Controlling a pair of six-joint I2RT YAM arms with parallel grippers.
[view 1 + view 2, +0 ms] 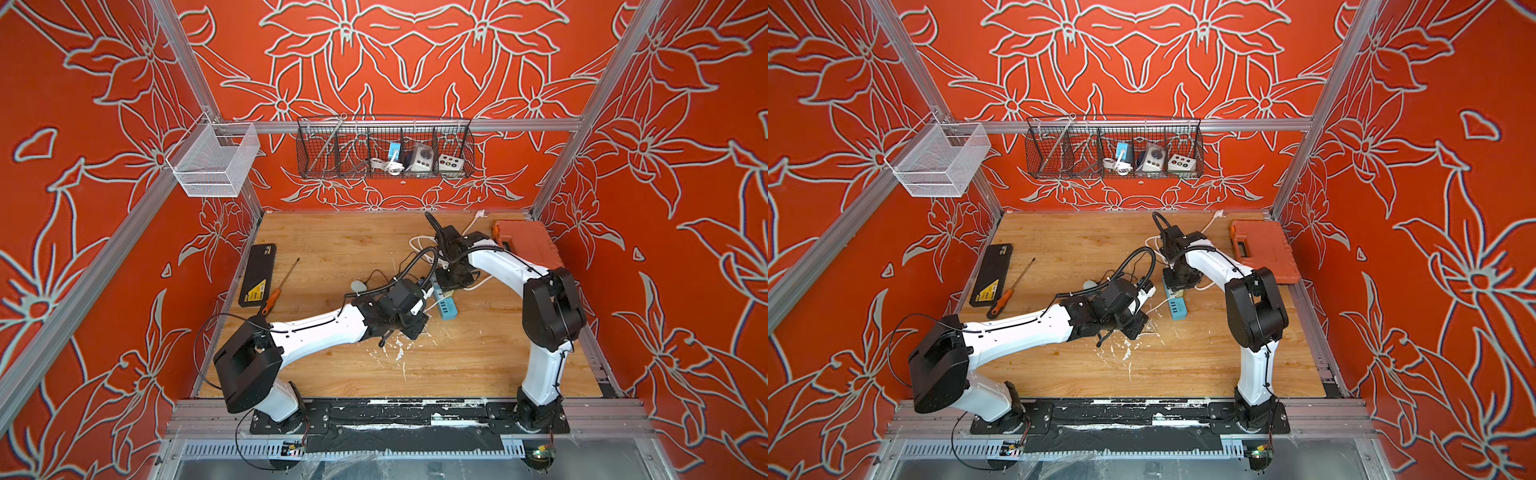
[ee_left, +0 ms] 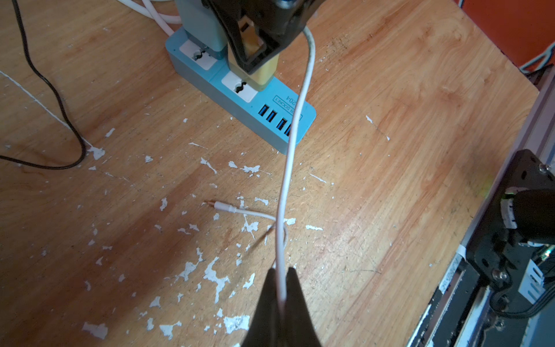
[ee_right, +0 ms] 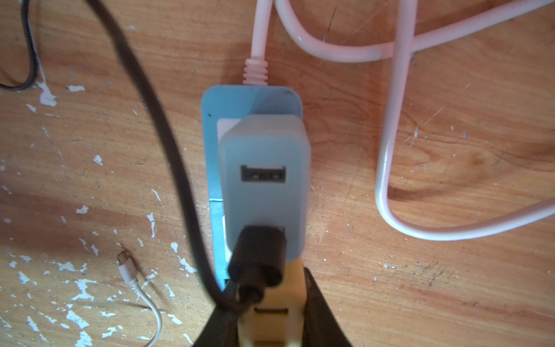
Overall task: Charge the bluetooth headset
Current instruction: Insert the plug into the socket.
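- Right gripper point(image 2: 252, 57) pinching yellow charger point(image 2: 264, 78) at power strip point(image 2: 304, 112), socket nearest USB end; I'd press straight down.
- Left gripper point(image 2: 280, 276) clamped on white cable point(image 2: 292, 144); I'd leave slack.
- Headset point(image 1: 357, 286): probably grey lump beside strip, unsure.

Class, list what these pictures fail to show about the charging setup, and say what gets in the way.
Yellow adapter prongs: left wrist view, hidden under the adapter's own body.
White cable upper end: same view, hidden behind the right end effector.
Grey object: both top views, too small, partly behind the left arm's hose.
Power strip label: crossed by the cable.
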